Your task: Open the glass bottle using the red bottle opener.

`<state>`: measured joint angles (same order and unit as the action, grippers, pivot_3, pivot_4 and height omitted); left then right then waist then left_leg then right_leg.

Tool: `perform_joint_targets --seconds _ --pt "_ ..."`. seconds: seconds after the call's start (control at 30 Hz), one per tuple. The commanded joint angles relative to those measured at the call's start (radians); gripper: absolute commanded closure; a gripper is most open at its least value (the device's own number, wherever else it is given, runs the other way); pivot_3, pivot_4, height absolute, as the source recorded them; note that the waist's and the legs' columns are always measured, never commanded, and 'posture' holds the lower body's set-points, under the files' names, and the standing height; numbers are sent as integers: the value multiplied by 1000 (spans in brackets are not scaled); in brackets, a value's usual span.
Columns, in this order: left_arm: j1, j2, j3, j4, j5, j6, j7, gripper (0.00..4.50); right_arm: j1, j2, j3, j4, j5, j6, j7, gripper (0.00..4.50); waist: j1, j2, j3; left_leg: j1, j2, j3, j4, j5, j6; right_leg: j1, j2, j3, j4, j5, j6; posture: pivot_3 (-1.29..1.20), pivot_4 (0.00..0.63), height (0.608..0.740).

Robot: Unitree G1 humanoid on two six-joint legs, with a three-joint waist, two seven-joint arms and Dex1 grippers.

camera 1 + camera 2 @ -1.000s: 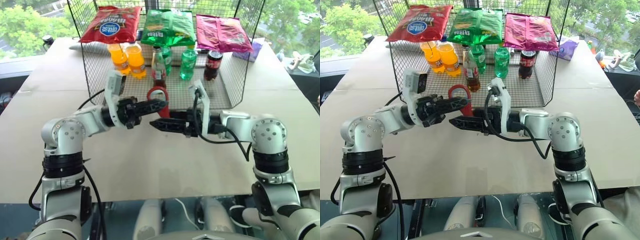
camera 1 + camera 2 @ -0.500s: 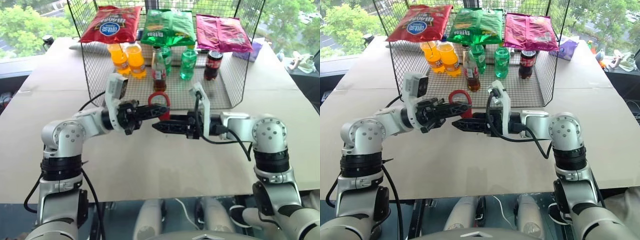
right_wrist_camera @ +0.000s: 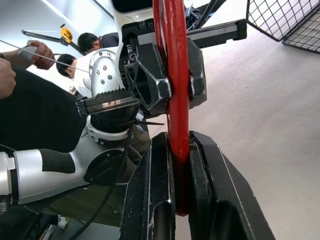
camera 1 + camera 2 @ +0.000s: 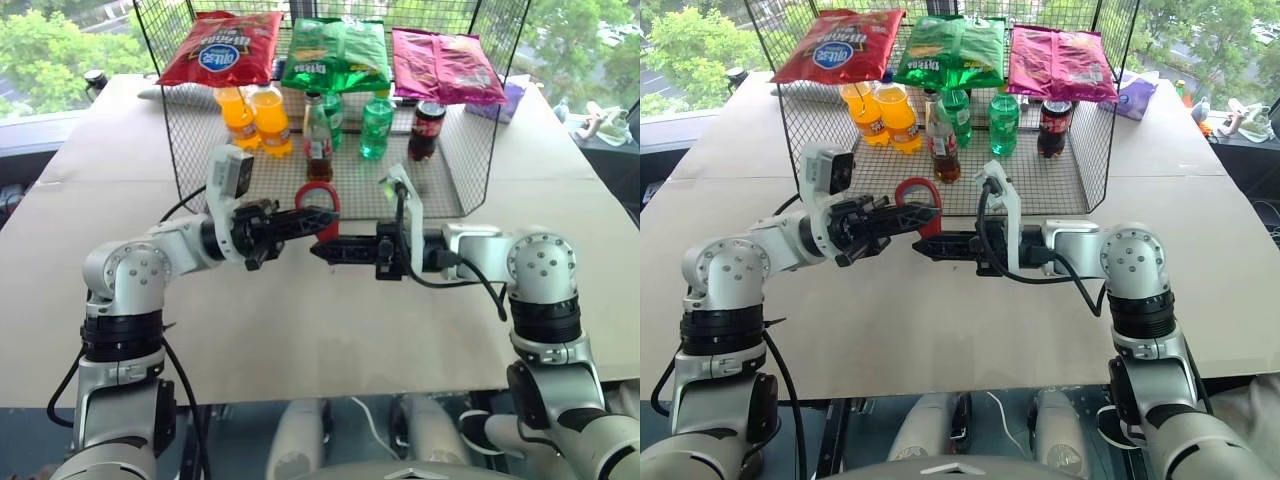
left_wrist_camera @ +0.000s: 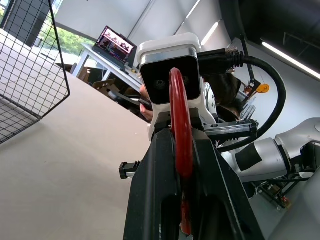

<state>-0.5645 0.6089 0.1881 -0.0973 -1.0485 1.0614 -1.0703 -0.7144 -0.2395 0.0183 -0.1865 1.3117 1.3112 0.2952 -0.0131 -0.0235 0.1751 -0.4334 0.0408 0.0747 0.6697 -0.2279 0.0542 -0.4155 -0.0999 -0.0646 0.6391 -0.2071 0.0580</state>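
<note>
Red metal sits pinched between both sets of black fingers: the red bottle opener [image 4: 318, 199] is clamped edge-on by the left gripper [image 4: 318, 216] and by the right gripper [image 3: 177, 165], whose jaws are closed on its lower part just beneath the ring. Both arms meet in mid-air above the cardboard-covered table [image 4: 300, 320], fingertips almost nose to nose. It looks like a handover between the hands (or a regrip to set the opener's angle). The glass bottle [image 4: 318, 137] stands upright and capped inside the wire basket [image 4: 450, 170], just behind the opener, between orange drink bottles [image 4: 255, 118] and green plastic bottles [image 4: 376, 125]. Next, I reckon, one gripper must let go so that hand can steady the bottle while the ring goes over the cap.
</note>
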Motion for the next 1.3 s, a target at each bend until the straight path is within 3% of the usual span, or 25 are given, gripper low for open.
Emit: perform_joint_targets --seconds 0.03,0.07,0.1,0.33,0.73,0.93,1.0,1.03,1.13,1.3 --pt "-12 3 7 -27 -12 -7 16 4500 -7 4 -37 -9 29 -11 -18 4466 0 0 0 0 0 0 0 0 0 0 0 0 0 0 0 0 150 740" --pt "-18 2 16 -17 -32 11 23 4500 -6 4 -38 -9 31 -12 -20 4466 0 0 0 0 0 0 0 0 0 0 0 0 0 0 0 0 150 740" --pt "-23 2 23 -11 -43 17 27 3745 -4 3 -39 -8 34 -12 -22 4500 0 0 0 0 0 0 0 0 0 0 0 0 0 0 0 0 150 740" --pt "23 14 34 -45 -14 -39 46 514 15 2 -58 -9 54 -13 -51 4500 -1 0 0 0 0 0 -1 0 0 0 0 0 -1 0 0 0 150 740" --pt "9 -12 19 -28 -41 -42 90 514 26 -41 2 -57 12 3 -8 4500 2 1 1 -2 0 0 -2 0 0 -1 0 0 -2 0 -1 0 150 740" --pt "4 -9 12 -18 -50 -23 71 3033 27 -60 30 -73 -28 -7 24 4500 0 2 1 -2 0 0 -2 0 0 -2 0 0 -3 0 0 0 150 740" --pt "6 -9 6 -20 -45 -23 69 4110 30 -58 26 -74 -31 -10 27 4500 0 2 1 -2 0 0 -2 0 0 -2 0 0 -3 0 0 0 150 740" --pt "7 -10 4 -20 -42 -24 67 4432 30 -57 25 -75 -33 -11 29 4500 0 2 1 -2 0 0 -2 0 0 -2 0 0 -3 0 0 0 150 740" --pt "12 -18 3 -23 -41 -31 72 4432 34 -51 10 -81 -26 -32 55 4500 1 2 1 -2 0 0 -2 0 0 -2 0 0 -3 0 0 0 150 740" --pt "11 -33 14 -22 -48 -38 94 4500 37 -36 -9 -67 -20 -33 22 2348 1 2 2 -2 0 0 -2 0 0 -2 0 0 -3 0 0 0 150 740"
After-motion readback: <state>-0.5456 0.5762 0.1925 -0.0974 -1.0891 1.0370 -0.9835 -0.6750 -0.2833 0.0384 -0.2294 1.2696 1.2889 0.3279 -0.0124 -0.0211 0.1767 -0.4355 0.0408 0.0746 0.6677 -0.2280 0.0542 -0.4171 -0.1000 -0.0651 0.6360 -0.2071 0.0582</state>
